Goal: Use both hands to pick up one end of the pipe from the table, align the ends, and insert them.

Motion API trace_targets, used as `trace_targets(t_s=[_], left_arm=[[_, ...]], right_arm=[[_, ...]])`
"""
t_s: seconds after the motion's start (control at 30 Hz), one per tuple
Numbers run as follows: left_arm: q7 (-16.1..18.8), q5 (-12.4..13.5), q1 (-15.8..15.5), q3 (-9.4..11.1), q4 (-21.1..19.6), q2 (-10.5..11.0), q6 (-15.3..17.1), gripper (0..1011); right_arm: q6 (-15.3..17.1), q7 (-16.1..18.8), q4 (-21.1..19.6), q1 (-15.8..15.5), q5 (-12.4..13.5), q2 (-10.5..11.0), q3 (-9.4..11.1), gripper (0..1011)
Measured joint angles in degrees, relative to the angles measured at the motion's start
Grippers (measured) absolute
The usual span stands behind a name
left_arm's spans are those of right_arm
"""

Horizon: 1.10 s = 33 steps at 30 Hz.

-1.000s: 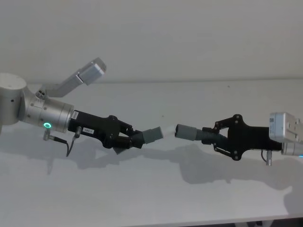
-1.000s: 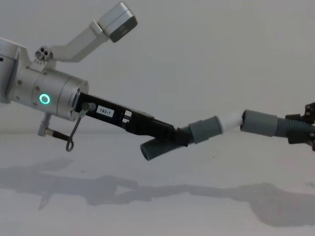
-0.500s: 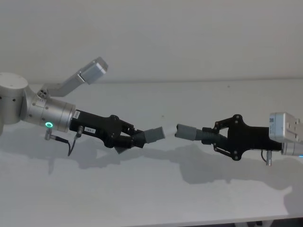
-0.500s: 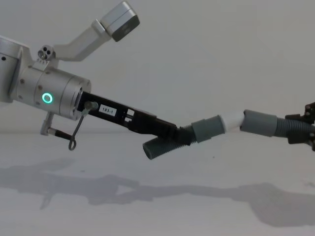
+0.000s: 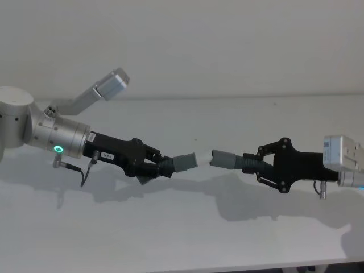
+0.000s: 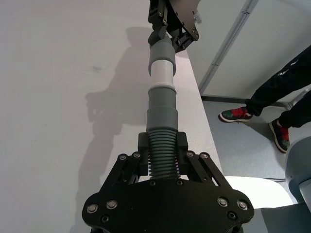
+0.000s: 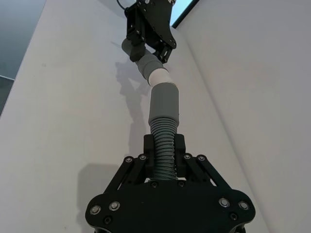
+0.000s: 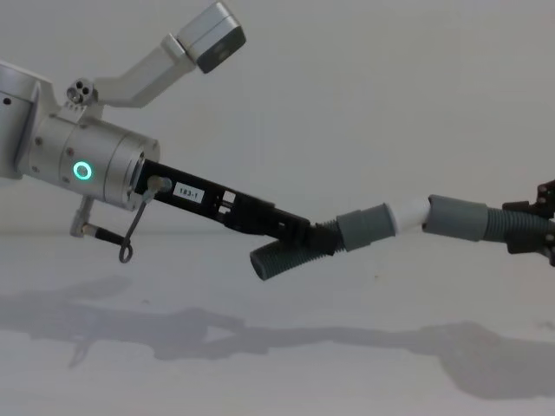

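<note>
Chest view shows the two hose pieces held in the air above the white table (image 8: pixel 277 364), their ends meeting between the arms: the white plug tip (image 8: pixel 408 212) on the left hose piece (image 8: pixel 334 238) sits right at the mouth of the hollow socket cuff (image 8: pixel 457 217) on the right hose piece (image 8: pixel 494 224), touching or all but touching, with the plug angled slightly upward against the socket's line. In the head view no clear gap appears between the white tip (image 5: pixel 200 157) and the socket (image 5: pixel 223 160), but I cannot tell whether it has entered. Both pieces are dark grey and ribbed, with smooth grey cuffs; the left one is bent, its free end (image 8: pixel 269 263) hanging below the fingers. The left gripper (image 6: pixel 163 162) is closed narrowly on the ribbed section just behind the plug cuff, and the right gripper (image 7: pixel 164 158) is clamped likewise on the ribs behind the socket cuff. The step in hand looks like final alignment before insertion. The next move likely calls for levelling the plug so the two axes agree, then pushing the ends straight together; the ribbed hose may flex under that push.
</note>
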Motion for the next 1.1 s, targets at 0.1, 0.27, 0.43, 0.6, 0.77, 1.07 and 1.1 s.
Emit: trace_targets(t_s=[0.1,0.27,0.43,0.6,0.77,1.07,1.1], left_arm=[[-0.31,-0.03,-0.24,0.2,0.41,-0.15,-0.03,293],[-1.06,-0.08,-0.81,0.71,1.36,-0.42,-0.08,293],[-1.77,-0.13,-1.32,1.17,2.3,-0.71,-0.14,293],[-2.38,-0.14,-1.76,1.51,3.26,-1.08,-0.26,293],[-2.95,-0.11,-2.22,1.76,4.35,-1.59,-0.48,293],[-3.75,0.22,-3.21,1.91,7.19,-3.11,-1.53,293],[-3.81,0.27,-3.31,1.9,7.57,-3.3,-1.67,293]], right_arm=[[0.0,0.0,0.0,0.0,0.0,0.0,0.0,210],[0.0,0.0,0.0,0.0,0.0,0.0,0.0,210],[0.0,0.0,0.0,0.0,0.0,0.0,0.0,211],[0.0,0.0,0.0,0.0,0.0,0.0,0.0,210],[0.0,0.0,0.0,0.0,0.0,0.0,0.0,210],[0.0,0.0,0.0,0.0,0.0,0.0,0.0,210],[0.0,0.0,0.0,-0.01,0.0,0.0,0.0,210]])
